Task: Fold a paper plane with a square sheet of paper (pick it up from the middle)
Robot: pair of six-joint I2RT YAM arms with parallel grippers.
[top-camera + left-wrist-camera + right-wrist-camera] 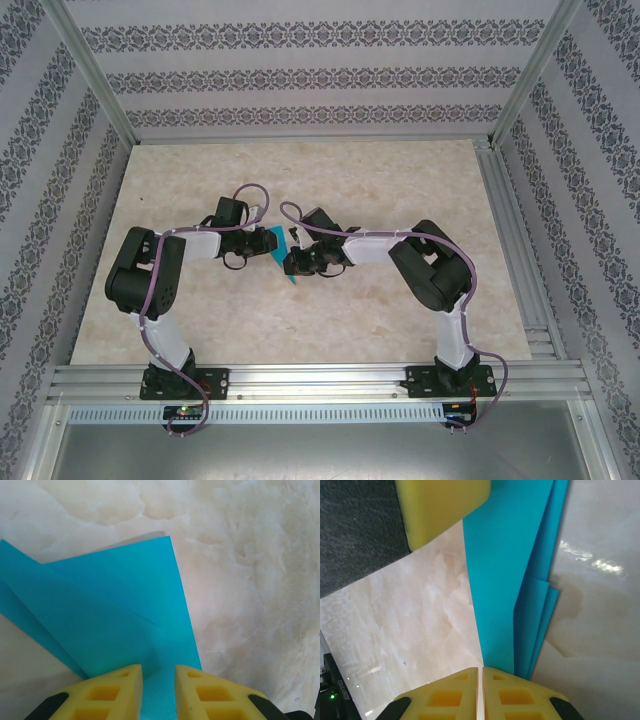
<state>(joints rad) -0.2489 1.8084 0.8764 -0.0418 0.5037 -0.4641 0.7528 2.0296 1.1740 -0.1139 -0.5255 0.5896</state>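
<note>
- Yellow fingertips of the right gripper [481, 669] sit pressed together at the bottom of its wrist view. The folded turquoise paper [505, 580] tapers down to them (layered edges show on its right side).
- Left gripper [158, 667] has its fingers slightly apart over the paper's near edge, and blue shows in the gap.
- Paper lies on the marble-patterned table [400, 180], mid-table, between the two grippers.

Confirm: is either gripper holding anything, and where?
Cannot be told: right gripper shut at narrow end of folded turquoise-blue paper sheet; left gripper open over its edge.
</note>
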